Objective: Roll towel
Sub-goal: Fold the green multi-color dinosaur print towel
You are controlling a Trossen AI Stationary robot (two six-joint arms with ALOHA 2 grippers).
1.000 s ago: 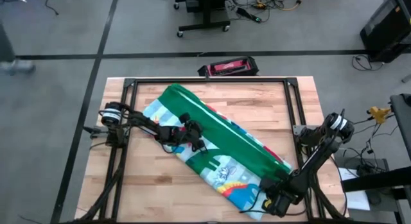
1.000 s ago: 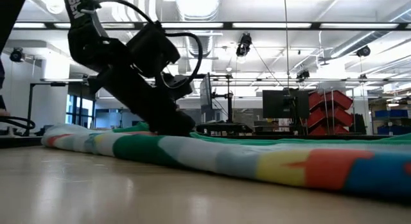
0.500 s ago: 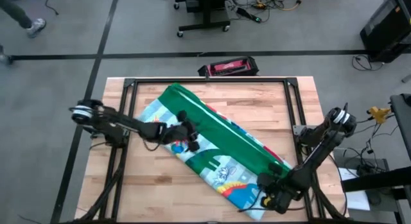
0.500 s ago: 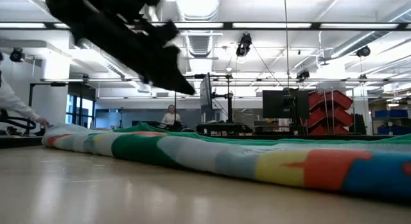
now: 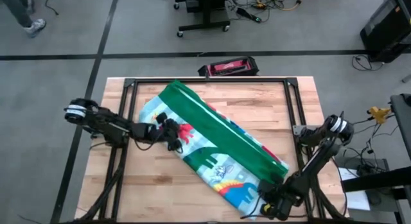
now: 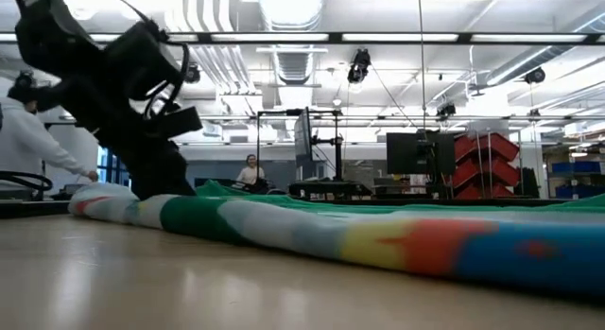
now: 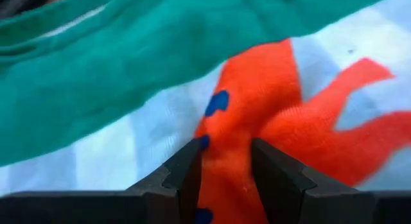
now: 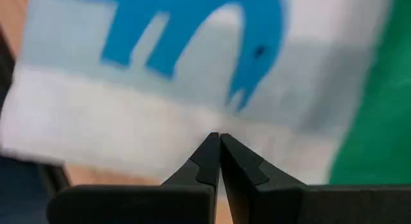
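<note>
The towel (image 5: 221, 144) lies slantwise on the wooden table, from far left to near right. Its dinosaur print faces up, and a green band (image 5: 225, 131) is folded over along its far long side. My left gripper (image 5: 172, 133) is low over the towel's left long edge, beside a red dinosaur (image 7: 270, 108). Its fingers are open, with a narrow gap between them. My right gripper (image 5: 266, 206) is shut and points down at the towel's near right end (image 8: 192, 121). My left gripper comes slanting down from the table's left, with the red print of the towel (image 7: 225, 179) showing in the gap between its fingers (image 7: 186, 169). I cannot tell whether they touch the cloth. My right gripper has its shut fingertips (image 8: 219, 144) down at the pale strip of the towel's near right end. I cannot tell whether they press on it.
A black metal frame (image 5: 205, 79) borders the table top. A red and black case (image 5: 228, 67) lies on the floor beyond the far edge. Bare wood (image 5: 154, 185) shows at the near left. A person's sleeve (image 6: 38, 150) is at the left of the low view.
My left gripper has risen off the middle of the towel. It has gone toward the table's left edge and come down by the towel's left long edge, with its finger gap unchanged. In the low view the towel's near right part has shifted slightly leftward.
</note>
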